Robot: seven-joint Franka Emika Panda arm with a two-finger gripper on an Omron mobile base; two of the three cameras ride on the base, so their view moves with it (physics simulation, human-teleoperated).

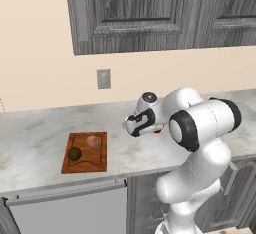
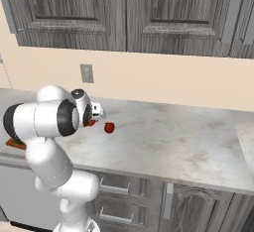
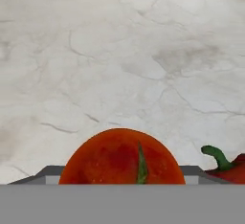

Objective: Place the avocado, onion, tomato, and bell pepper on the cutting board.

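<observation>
Tomato at the fingers, grip not confirmed

The tomato [image 3: 122,157] sits low centre in the hand view, the bell pepper [image 3: 229,164] just beside it; whether the fingers clamp it I cannot tell. A loose hold could drop it short of the cutting board [image 1: 85,152], lower left.

This is a home kitchen, rendered rather than filmed. Dark grey wooden wall cabinets [image 1: 150,13] with panelled doors hang above a pale marble counter [image 2: 168,142]. Base cabinets [image 2: 208,211] in the same grey wood stand under it, beside what may be a steel dishwasher front [image 1: 65,210]. The wall [image 1: 35,53] is plain cream, with a wall socket [image 1: 103,78] just above the counter. A wooden cutting board [image 1: 85,165] lies on the counter with an avocado [image 1: 74,153] and an onion [image 1: 92,141] on it, and a tomato [image 3: 122,158] and a bell pepper [image 3: 229,166] sit on the marble
</observation>
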